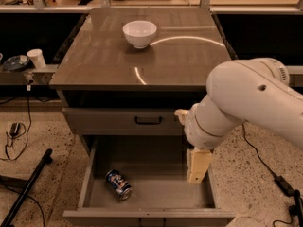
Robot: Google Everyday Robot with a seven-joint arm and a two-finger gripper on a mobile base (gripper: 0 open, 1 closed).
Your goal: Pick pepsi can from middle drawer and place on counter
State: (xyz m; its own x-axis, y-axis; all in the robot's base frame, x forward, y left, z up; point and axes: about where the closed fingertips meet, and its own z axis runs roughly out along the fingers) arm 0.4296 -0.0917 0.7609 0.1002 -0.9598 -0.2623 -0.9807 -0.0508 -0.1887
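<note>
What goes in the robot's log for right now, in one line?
gripper: over right side of open middle drawer | pepsi can: lying on drawer floor, front-left, not held | counter: white bowl on it

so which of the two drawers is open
The middle drawer, pulled out with the pepsi can lying on its floor; the drawer above it, with the black handle, is shut. The gripper hangs over the open one's right side.

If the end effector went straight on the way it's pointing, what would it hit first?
The end effector points down over the right side of the drawer, so it would probably meet the bare drawer floor first. The can lies well to its left, out of that line. Depth is unclear.
</note>
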